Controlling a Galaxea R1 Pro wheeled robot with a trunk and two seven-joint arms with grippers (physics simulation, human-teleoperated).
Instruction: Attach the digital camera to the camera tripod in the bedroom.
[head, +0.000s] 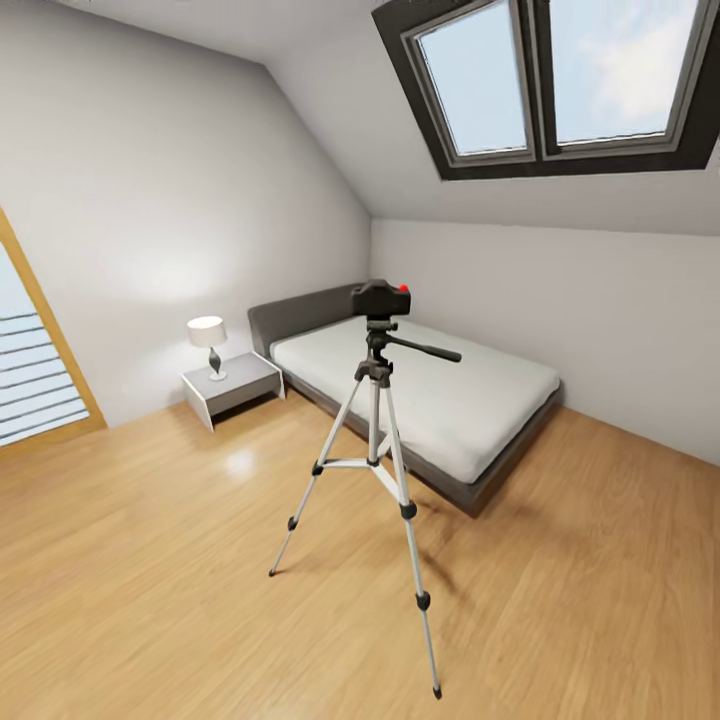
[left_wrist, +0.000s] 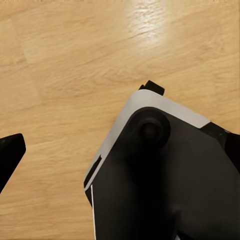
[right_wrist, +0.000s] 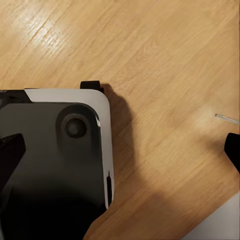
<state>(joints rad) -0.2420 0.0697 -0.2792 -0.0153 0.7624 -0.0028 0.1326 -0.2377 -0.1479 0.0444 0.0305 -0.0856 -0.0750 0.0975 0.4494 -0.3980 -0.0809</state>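
Around the one camera tripod (head: 377, 455) with its three legs are counted one digital camera (head: 381, 298) on its head, one bed (head: 420, 390) behind it, and one nightstand (head: 232, 386) bearing one table lamp (head: 208, 343), with two skylight panes (head: 555, 75) overhead.

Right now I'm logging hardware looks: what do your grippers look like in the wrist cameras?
Little shows. In the left wrist view two matte black, wedge-shaped fingertips enter at opposite edges. In the right wrist view two similar black fingertips sit at opposite edges. No cables or markings are visible on them.
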